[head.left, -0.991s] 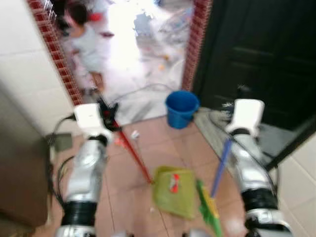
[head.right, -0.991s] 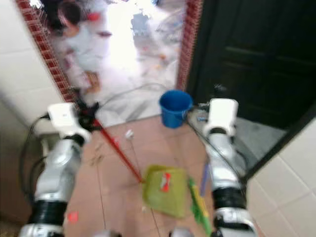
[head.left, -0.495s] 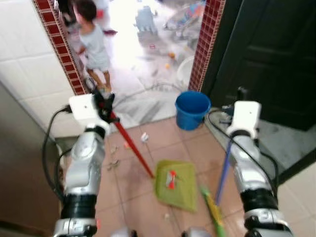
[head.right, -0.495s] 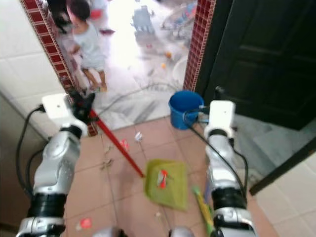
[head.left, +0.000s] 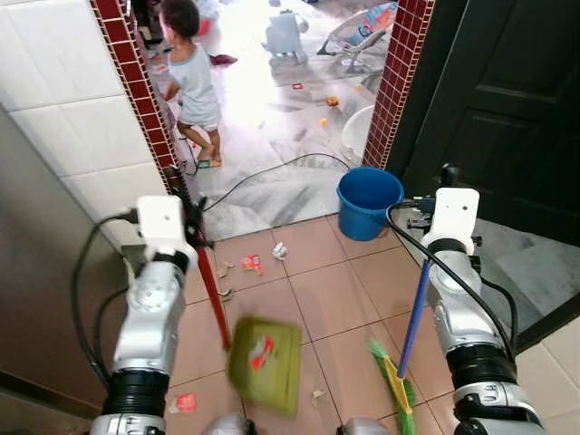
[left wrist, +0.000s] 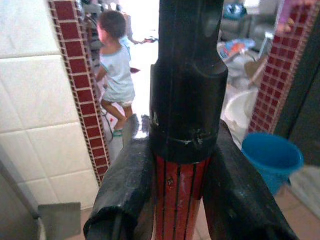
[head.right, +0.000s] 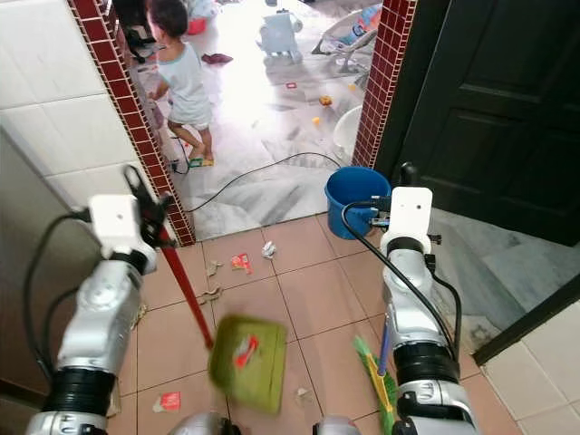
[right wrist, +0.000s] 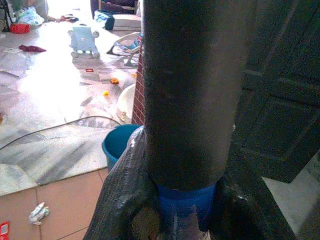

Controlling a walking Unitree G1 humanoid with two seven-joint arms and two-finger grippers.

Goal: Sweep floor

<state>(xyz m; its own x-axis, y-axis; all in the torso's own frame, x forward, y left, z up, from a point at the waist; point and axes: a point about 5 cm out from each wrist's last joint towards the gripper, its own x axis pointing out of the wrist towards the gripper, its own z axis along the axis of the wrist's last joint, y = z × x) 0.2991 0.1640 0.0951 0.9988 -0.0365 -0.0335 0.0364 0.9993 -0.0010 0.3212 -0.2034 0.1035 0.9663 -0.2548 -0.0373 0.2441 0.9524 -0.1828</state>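
Near the doorway's red-brick edge, the left gripper [left wrist: 175,200] stays clamped on the red-handled green plastic dustpan [head.left: 265,362], which has swung toward the robot's left and looks blurred, perhaps mid-motion. The right gripper [right wrist: 185,210] clenches the blue-handled green-bristled broom [head.left: 408,326], bristles on the tiles. Crumpled paper scraps [head.left: 279,250] lie ahead near the blue plastic bucket [head.left: 367,201], unswept.

floor [head.left: 326,299]: matt terracotta tile | bucket [head.left: 369,201]: glossy blue plastic | dustpan [head.left: 265,362]: green plastic
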